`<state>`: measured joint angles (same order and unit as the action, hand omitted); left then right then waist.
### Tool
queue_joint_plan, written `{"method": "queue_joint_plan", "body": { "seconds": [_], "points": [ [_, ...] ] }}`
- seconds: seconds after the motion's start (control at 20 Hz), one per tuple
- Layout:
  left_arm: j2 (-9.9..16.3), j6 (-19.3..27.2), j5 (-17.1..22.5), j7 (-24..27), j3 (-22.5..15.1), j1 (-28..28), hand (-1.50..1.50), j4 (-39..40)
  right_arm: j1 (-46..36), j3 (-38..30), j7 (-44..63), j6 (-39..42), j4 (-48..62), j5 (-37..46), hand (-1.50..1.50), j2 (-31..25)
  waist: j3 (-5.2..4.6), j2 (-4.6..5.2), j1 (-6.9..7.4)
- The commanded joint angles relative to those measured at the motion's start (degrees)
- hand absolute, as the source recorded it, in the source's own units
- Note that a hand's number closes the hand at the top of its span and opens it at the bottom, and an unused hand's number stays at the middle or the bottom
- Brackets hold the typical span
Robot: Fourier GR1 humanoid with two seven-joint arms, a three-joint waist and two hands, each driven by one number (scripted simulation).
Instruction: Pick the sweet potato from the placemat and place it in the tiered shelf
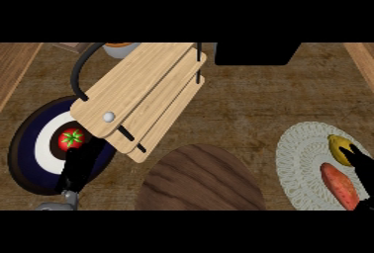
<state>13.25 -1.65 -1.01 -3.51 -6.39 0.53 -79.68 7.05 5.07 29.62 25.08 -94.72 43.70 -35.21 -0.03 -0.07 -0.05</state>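
The orange-red sweet potato [339,186] lies lengthwise on the white lace placemat [300,163] at the right edge, beside a yellow fruit [337,147]. My right hand [363,165] comes in from the right, just to the right of the sweet potato. Its dark fingers are straight, reaching over the yellow fruit's lower edge, and hold nothing. The tiered shelf [142,94], made of pale wooden boards on black rods, slants across the upper middle. My left hand [77,168] rests open at the lower left, over the rim of a plate.
A dark blue and white plate [29,148] with a tomato [71,140] sits left of the shelf. A dark wooden oval board [201,180] lies at the lower middle. A black box [256,53] and a cup [120,48] stand at the back.
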Motion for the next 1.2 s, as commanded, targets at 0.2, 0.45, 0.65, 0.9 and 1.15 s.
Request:
{"method": "queue_joint_plan", "body": {
  "seconds": [0.2,0.45,0.65,0.9,1.15],
  "points": [
    [-1.4,-2.1,-1.0,-0.6,2.4,0.2,0.00,-0.5,-4.8,-2.4,-4.1,2.9,6.2,5.3,-1.50,3.2,0.03,0.05,0.05],
    [-0.3,-2.8,-1.3,-0.5,3.9,0.4,0.00,-0.7,-1.4,-0.8,-6.9,-4.6,10.7,9.0,-1.50,6.6,0.04,0.04,0.00],
    [-3.8,-0.4,-3.6,-0.1,0.8,0.2,0.00,-0.1,-4.3,1.9,-12.1,-5.9,14.9,11.0,1.50,5.8,0.07,0.13,0.39],
    [-3.5,-0.9,-3.3,-0.8,1.7,0.0,0.00,-0.8,-3.0,0.3,-15.0,-8.6,14.5,10.3,1.50,6.7,0.06,0.08,0.18],
    [-3.0,-1.5,-3.2,1.0,3.8,2.1,0.00,3.0,-1.9,0.5,-11.2,-10.7,8.9,13.6,1.50,8.4,0.02,0.05,-0.22]
  ]
}}
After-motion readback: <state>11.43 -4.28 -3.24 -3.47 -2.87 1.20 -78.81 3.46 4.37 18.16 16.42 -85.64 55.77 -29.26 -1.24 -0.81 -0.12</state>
